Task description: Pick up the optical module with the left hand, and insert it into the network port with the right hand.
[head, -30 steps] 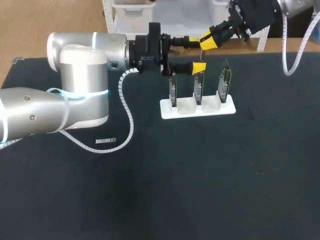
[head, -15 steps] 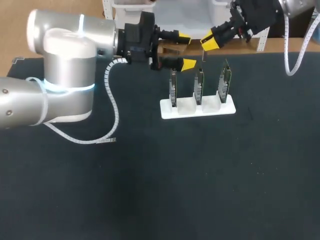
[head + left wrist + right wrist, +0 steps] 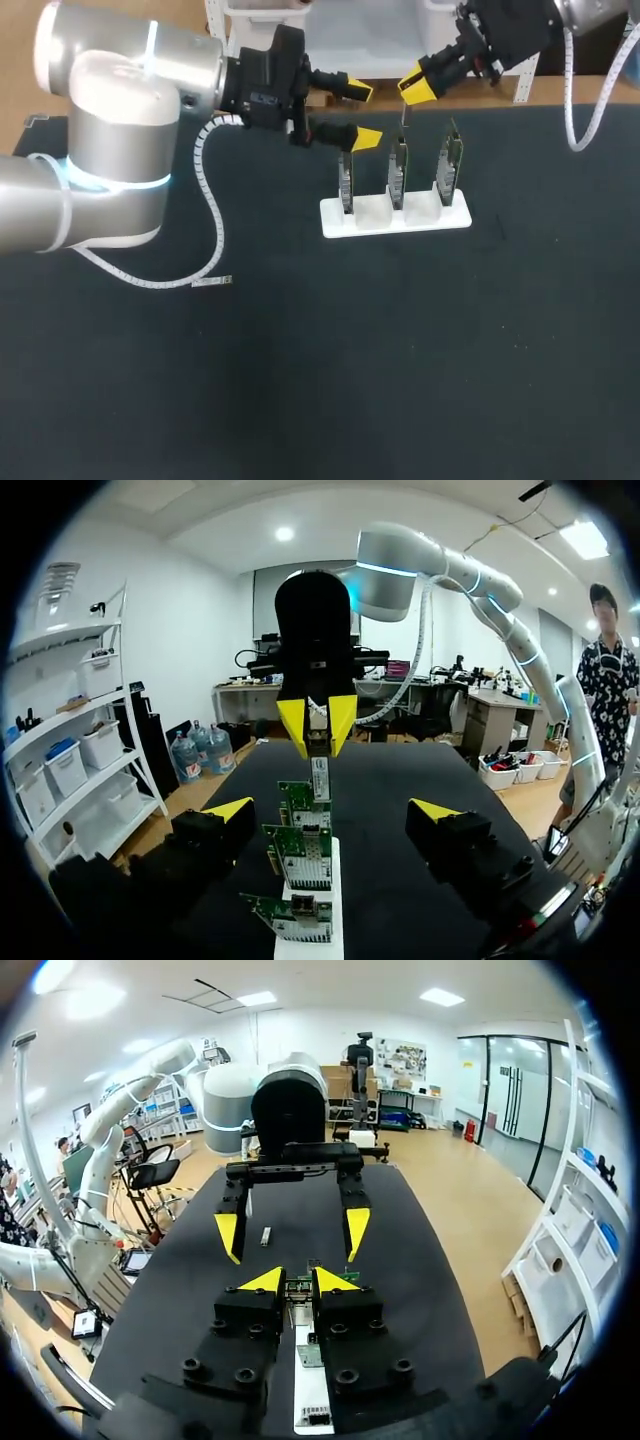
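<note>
Since a second ago the left arm has swung back toward its own side. It has carried the left hand from near the middle card to a spot between the left and middle cards, seen from above; the right hand has not shifted. On the dark surface a white rack holds three cards upright in a row. The left hand stands wide with nothing between its fingers. The right hand, reaching in from the far right corner, is narrow and pinches the module. The module hangs straight down from its tips, long axis vertical. It sits directly under that hand, above the row of cards and apart from them, though its lower end overlaps the farthest card's top in the left wrist view. From above it looks closest to the middle card, though which card it truly lines up with I cannot tell. The right hand is plainly the nearer, so the coming move is likely a straight descent along the module's own axis, once it is lined up. A small silver piece lies well apart from the rack, on the left arm's side.
</note>
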